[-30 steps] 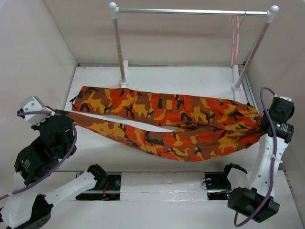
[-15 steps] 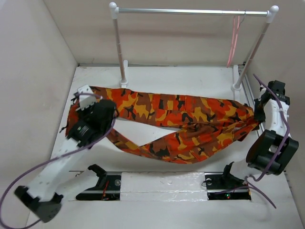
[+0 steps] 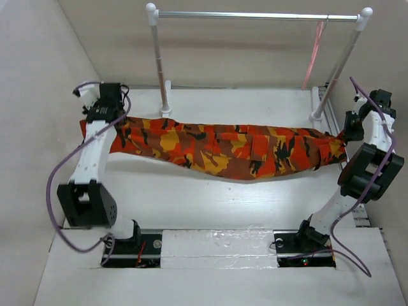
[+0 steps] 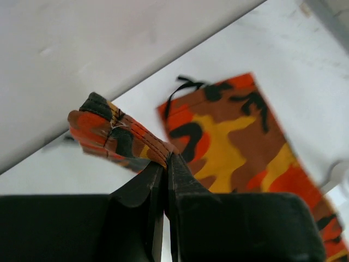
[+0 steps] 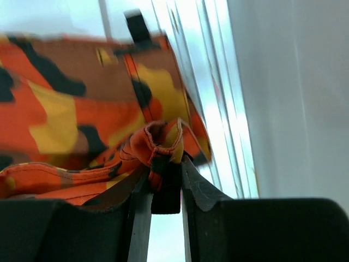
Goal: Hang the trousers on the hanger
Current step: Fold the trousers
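White tabletop point(image 3: 191, 204) between pale walls, clothes rack point(image 3: 158, 57) at the far edge. Stretched across it from left to right, one pair of camouflage trousers point(image 3: 223, 146), seemingly doubled leg on leg into a single band, middle resting on the table. Held that way, probably, to keep the fold straight and tight, ready for draping over a thin bar. At the cuff end, left gripper point(image 4: 165, 161) pressed together on a bunched hem, with a tuft of cloth poking out past the fingertips. At the waist end, right gripper point(image 5: 165, 169) likewise clamped on a roll of waistband, nearly closed through the fabric. Both ends are lifted off the surface. Up on the silver rail point(image 3: 255, 15), close to the right post point(image 3: 344, 57), one pale pink hanger point(image 3: 312, 54), hung by its hook, well apart from the trousers. By count: one pair of trousers, one hanger, one rack with two white posts, two grippers, both occupied. Hanging step not yet begun, judging by that gap.
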Available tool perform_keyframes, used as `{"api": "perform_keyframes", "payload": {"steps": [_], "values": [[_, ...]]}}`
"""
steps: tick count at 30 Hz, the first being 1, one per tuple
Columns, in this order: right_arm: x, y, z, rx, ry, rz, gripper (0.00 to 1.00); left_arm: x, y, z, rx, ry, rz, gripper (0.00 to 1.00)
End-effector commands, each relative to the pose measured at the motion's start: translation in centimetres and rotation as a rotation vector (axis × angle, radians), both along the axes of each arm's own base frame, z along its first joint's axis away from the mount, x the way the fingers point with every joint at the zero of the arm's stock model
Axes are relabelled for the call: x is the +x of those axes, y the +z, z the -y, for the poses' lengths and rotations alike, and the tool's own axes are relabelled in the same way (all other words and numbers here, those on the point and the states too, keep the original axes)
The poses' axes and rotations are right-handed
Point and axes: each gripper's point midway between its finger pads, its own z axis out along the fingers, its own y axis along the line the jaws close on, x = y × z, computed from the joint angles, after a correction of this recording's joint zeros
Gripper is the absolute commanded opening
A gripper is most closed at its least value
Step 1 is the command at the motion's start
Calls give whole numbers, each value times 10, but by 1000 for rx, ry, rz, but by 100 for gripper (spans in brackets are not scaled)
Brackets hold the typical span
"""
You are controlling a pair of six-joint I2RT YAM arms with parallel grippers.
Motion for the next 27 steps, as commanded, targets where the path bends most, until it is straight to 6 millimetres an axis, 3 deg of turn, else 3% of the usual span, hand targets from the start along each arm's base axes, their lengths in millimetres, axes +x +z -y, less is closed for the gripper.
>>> {"api": "perform_keyframes", "payload": {"steps": [1,2,3,4,6,7,8,9,10,11,13,14,15,16,17,18,19,20,21,22,23,24,25,26,27], "values": [[58,28,22,-23,13,190,0,53,6,-17,67,55,-8,0],[67,13,24,5,16,170,0,64,4,-19,77,58,-22,0],[79,24,29,-1,20,206,0,80,-22,-24,77,63,-91,0],[88,22,26,11,21,213,0,98,-16,-22,65,49,-60,0],[107,16,27,37,13,238,4,132,-39,-28,34,15,-95,0],[114,14,26,55,17,254,7,137,-48,-34,21,34,-117,0],[122,14,20,72,33,271,10,147,-48,-33,9,26,-116,3],[129,12,19,90,43,291,15,159,-63,-35,12,-24,-164,21],[135,17,14,94,56,304,34,162,-69,-40,-26,-45,-157,42],[136,17,11,104,68,308,46,159,-79,-38,-76,-57,-157,73],[140,31,0,104,120,347,74,141,-89,-44,-100,-24,-212,92],[136,29,-3,107,130,341,78,132,-86,-51,-64,13,-237,99],[133,34,-7,113,142,351,80,124,-70,-54,-45,29,-226,99],[129,59,-10,85,155,404,82,112,-72,-55,-55,37,-229,99],[121,49,-16,101,154,392,83,105,-71,-58,-103,33,-193,99],[115,57,-19,90,154,414,83,105,-35,-59,-104,22,-59,99],[109,90,-21,42,157,487,83,92,-55,-55,-135,9,-83,99],[101,97,-23,24,149,504,83,89,-60,-47,-185,-30,-63,93],[88,84,-31,14,137,474,80,79,-70,-48,-217,-38,-57,87],[81,91,-31,-17,127,498,75,80,-77,-42,-262,-69,-49,77],[68,116,-41,-54,139,556,70,81,-89,-30,-339,-119,-48,59],[52,95,-47,-43,126,521,59,82,-99,-31,-365,-123,-42,51],[48,100,-52,-65,134,555,15,80,-112,-29,-398,-122,-56,44],[40,114,-66,-86,159,604,2,86,-120,-16,-461,-173,-49,40],[35,110,-75,-80,179,608,0,89,-133,-18,-508,-169,-52,40]]}}
